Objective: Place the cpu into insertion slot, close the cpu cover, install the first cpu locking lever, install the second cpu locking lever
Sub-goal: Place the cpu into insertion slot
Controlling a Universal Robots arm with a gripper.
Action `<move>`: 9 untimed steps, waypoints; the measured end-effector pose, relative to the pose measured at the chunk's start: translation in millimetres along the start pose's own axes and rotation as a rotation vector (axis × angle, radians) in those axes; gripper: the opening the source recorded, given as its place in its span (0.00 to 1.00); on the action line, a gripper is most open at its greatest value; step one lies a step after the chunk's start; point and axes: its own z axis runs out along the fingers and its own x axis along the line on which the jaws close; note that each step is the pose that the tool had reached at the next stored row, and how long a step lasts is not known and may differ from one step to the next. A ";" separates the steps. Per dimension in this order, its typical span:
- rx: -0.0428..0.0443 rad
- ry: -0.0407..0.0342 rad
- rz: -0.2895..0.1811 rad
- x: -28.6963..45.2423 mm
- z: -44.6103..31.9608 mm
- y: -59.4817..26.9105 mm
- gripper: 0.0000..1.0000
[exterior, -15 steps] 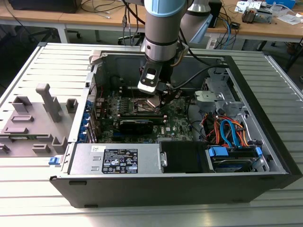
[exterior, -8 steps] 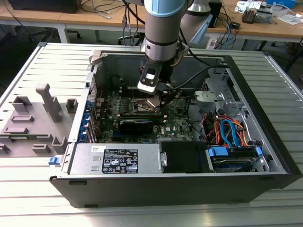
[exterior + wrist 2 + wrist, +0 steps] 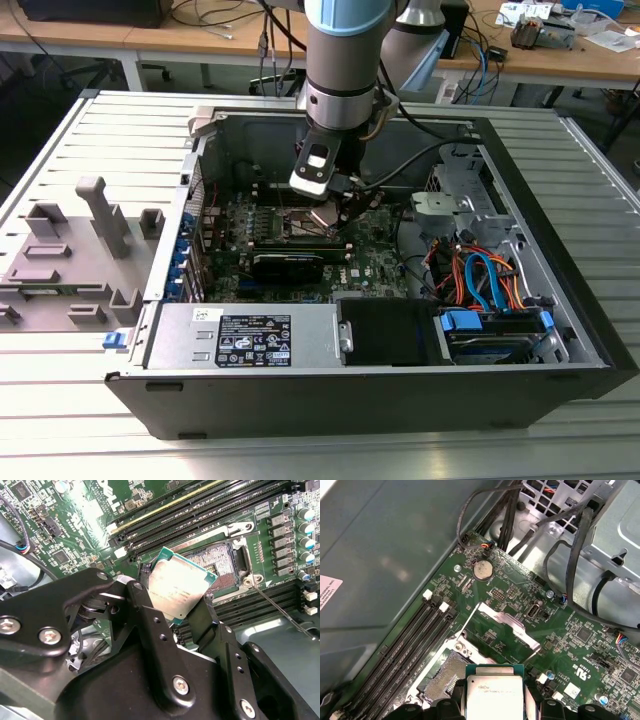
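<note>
My gripper (image 3: pixel 172 599) is shut on the cpu (image 3: pixel 181 586), a small square chip with a silvery top, pinched by its edges between two black fingers (image 3: pixel 150 617). The chip hangs tilted just above the insertion slot (image 3: pixel 216 561), a dark square socket in the green board, overlapping its near edge. In the first wrist view the cpu (image 3: pixel 495 692) sits beside the open insertion slot (image 3: pixel 442 672). The cpu cover (image 3: pixel 509 629), a thin silvery frame, stands swung up behind the slot. A thin locking lever (image 3: pixel 280 607) sticks out free. In the exterior view the gripper (image 3: pixel 335 215) is low inside the case.
Long black memory slots (image 3: pixel 200 505) flank the socket on both sides. Black cables (image 3: pixel 580 540) and a metal drive cage (image 3: pixel 615 525) stand close behind. The power supply (image 3: pixel 250 338) and orange and blue cables (image 3: pixel 480 275) fill the case front. A grey fixture (image 3: pixel 70 255) lies at the exterior view's left.
</note>
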 end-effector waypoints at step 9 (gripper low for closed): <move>-0.0002 -0.0010 0.017 0.0 0.0 0.0 0.55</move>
